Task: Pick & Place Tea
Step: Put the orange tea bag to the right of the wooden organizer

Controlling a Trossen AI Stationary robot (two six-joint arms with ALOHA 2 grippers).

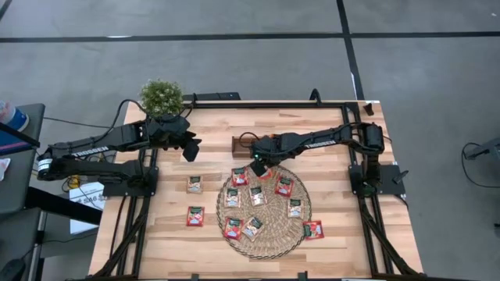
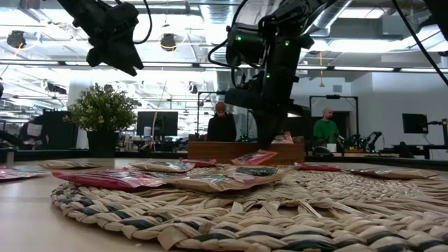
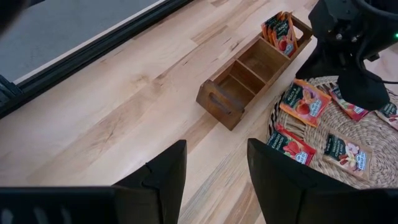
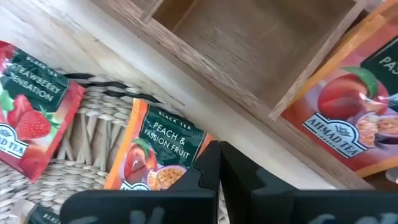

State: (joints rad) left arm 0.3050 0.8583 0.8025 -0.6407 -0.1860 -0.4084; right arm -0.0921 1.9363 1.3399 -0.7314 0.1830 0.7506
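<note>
Several tea sachets lie flat on the round wicker mat (image 1: 266, 242). Two more, one beige (image 1: 194, 184) and one red (image 1: 194, 216), lie on the bare wood left of it, and another red one (image 1: 313, 229) lies at its right edge. The wooden tray (image 3: 249, 71) stands just beyond the mat, with orange sachets standing in one end compartment (image 3: 283, 31). My right gripper (image 1: 258, 165) is down at the mat's far edge beside the tray, shut on a peach sachet (image 4: 155, 149). My left gripper (image 1: 190, 148) hangs open above the table left of the tray, holding nothing. My right gripper (image 4: 219, 168) pinches the peach sachet at its edge nearest the tray (image 4: 208, 142), coming from above with its fingers pointing down. In the low view that sachet (image 2: 255, 157) sits tilted, its gripped side raised and its other end down among the sachets on the mat.
A potted plant (image 1: 162, 96) stands at the table's far left corner, behind the left arm. The tray's middle compartment (image 4: 249, 37) is empty. Bare wood lies left of the mat and along the near edge. Two people (image 2: 222, 122) show in the room beyond the table.
</note>
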